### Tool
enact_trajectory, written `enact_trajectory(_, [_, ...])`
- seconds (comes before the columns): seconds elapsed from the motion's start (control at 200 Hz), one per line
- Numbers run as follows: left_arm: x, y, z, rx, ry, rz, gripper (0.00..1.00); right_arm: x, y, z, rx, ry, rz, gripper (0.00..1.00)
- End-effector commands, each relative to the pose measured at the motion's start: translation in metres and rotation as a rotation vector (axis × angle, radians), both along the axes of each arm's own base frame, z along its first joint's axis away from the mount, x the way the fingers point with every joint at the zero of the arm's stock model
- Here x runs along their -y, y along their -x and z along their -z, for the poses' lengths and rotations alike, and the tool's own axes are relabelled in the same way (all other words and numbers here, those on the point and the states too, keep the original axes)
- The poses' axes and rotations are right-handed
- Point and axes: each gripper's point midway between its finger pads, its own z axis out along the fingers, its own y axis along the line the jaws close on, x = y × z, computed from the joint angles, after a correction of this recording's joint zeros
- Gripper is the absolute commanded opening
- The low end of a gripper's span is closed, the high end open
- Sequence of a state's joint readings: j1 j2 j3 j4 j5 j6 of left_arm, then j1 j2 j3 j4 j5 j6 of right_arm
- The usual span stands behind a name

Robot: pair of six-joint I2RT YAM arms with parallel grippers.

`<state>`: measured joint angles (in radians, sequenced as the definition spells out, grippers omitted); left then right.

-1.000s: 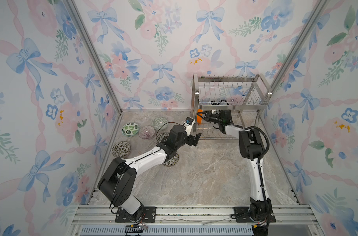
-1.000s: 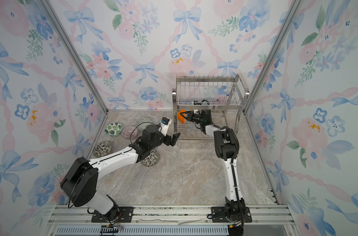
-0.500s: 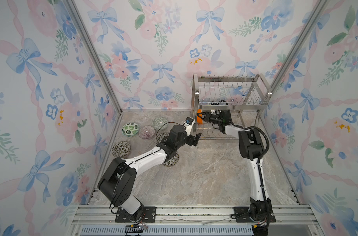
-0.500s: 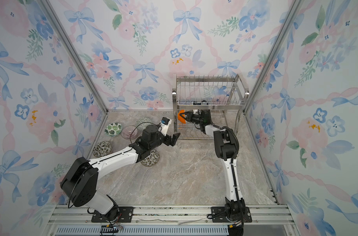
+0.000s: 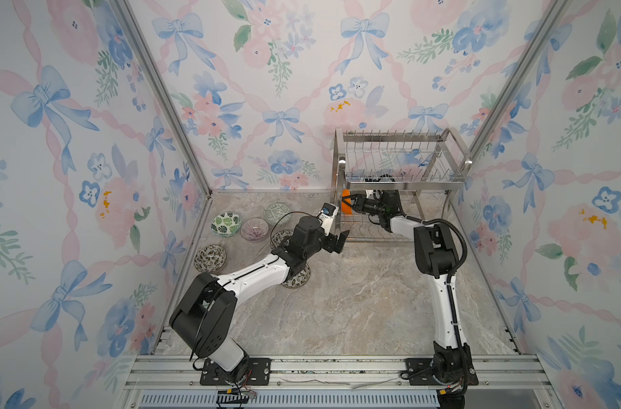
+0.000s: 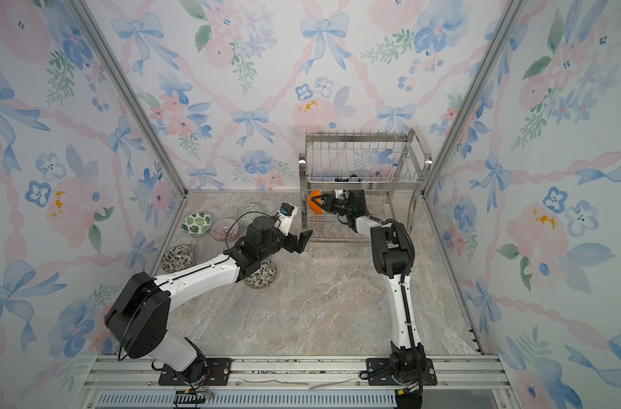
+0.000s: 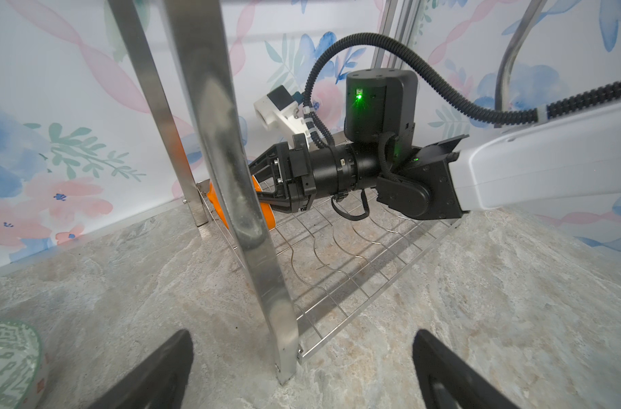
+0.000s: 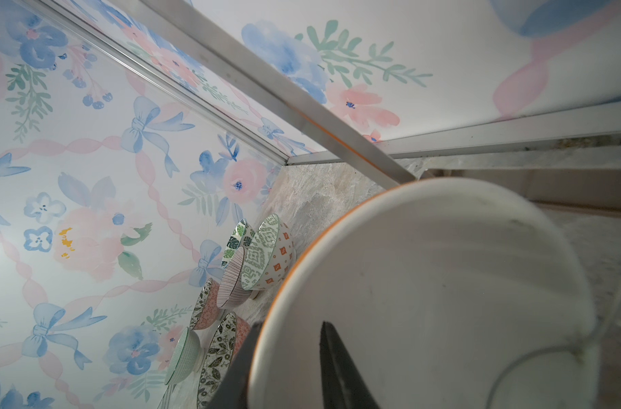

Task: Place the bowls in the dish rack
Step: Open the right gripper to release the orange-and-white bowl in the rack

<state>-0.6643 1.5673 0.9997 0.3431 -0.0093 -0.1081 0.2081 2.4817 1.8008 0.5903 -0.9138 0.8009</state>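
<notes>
The dish rack (image 5: 401, 184) (image 6: 365, 184) stands at the back right. An orange bowl (image 5: 345, 209) (image 6: 313, 207) (image 7: 268, 216), white inside (image 8: 443, 283), stands on edge at the left end of the lower tier. My right gripper (image 8: 291, 324) (image 5: 349, 204) reaches under the upper tier. It is open, with one finger outside the bowl's rim and one inside with a gap. My left gripper (image 7: 302, 334) (image 5: 339, 242) hangs wide open and empty well above the floor, at the rack's front left leg (image 7: 266, 283). Several patterned bowls (image 5: 254, 229) sit on the floor at the left.
Green-leaf bowl (image 5: 226, 223), green geometric bowl (image 5: 277, 213) (image 7: 8, 361) and dark-leaf bowl (image 5: 210, 257) lie near the left wall. Another bowl (image 5: 296, 280) sits partly under my left arm. The rack's upper tier holds no bowls. Walls close in on three sides.
Both arms keep nearly the same pose. The orange bowl stays at the left end of the lower tier with the right gripper at its rim.
</notes>
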Motion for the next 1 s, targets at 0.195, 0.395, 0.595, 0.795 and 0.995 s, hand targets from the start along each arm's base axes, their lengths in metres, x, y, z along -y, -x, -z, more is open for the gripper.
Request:
enact_trajectory(0.195, [0.002,0.002,-0.013,0.022,0.034,0.015,0.98,0.008,0.001,-0.023,0.033,0.005,0.029,0.35])
enact_trajectory(0.395, [0.001,0.003,-0.016,0.025,0.033,0.015,0.98,0.010,0.001,-0.027,0.046,0.005,0.044,0.39])
enact_trajectory(0.595, [0.001,0.003,-0.017,0.026,0.035,0.017,0.98,0.013,-0.002,-0.032,0.056,-0.004,0.067,0.41])
enact_trajectory(0.795, [0.001,0.003,-0.017,0.025,0.033,0.016,0.98,0.020,-0.002,-0.035,0.069,-0.005,0.096,0.43])
enact_trajectory(0.995, [0.002,0.003,-0.016,0.024,0.033,0.017,0.98,0.026,0.000,-0.040,0.082,-0.008,0.120,0.46])
